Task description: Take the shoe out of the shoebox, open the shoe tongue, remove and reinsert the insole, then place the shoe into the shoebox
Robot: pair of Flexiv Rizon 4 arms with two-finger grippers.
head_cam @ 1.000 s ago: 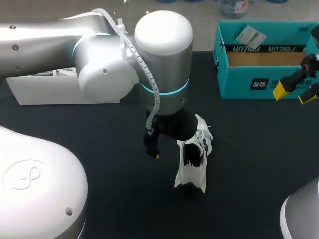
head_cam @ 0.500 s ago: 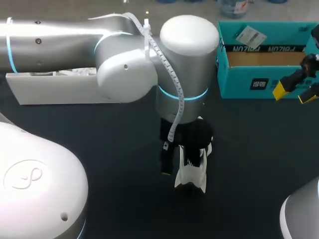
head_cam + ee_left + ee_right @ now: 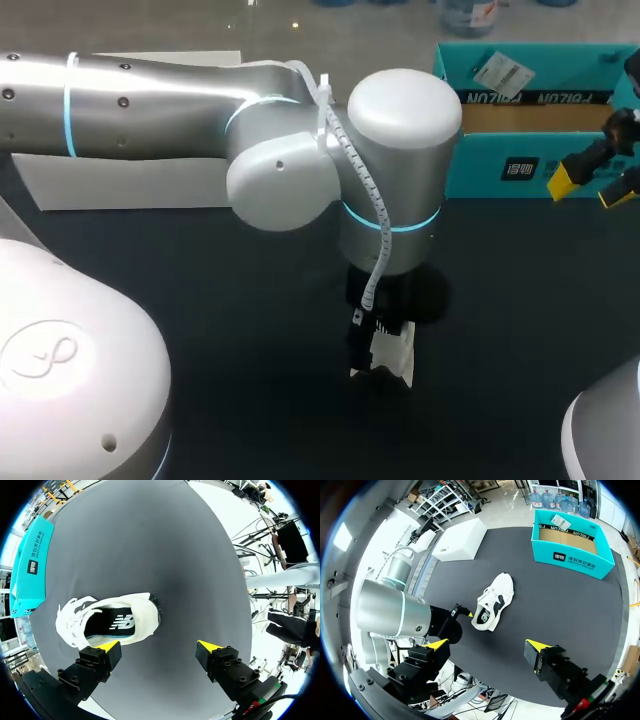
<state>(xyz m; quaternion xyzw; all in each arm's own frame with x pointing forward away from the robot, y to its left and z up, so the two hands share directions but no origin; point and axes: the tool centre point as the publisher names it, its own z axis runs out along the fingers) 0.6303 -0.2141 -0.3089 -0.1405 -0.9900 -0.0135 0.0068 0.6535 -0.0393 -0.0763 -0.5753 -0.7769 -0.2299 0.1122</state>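
A dark matte table (image 3: 230, 330) carries everything in view. A white lace-up sneaker with a black insole (image 3: 387, 357) stands on its sole near the middle of it, outside the box; in the head view only its heel end shows, as the rest is covered by the left arm's wrist. The open teal cardboard shoebox (image 3: 520, 165) is set at about one o'clock from the sneaker, well apart from it, and a white box lies at about ten o'clock.

The left gripper (image 3: 159, 646) is held directly over the sneaker with its fingers spread wide and nothing clasped – one yellow tip is seen just beside the sneaker's side edge, the other over bare table; whether that tip touches cannot be told. The right gripper (image 3: 588, 188) is held at about two o'clock from the sneaker, before the shoebox's front wall – its fingers are likewise parted, with nothing between them
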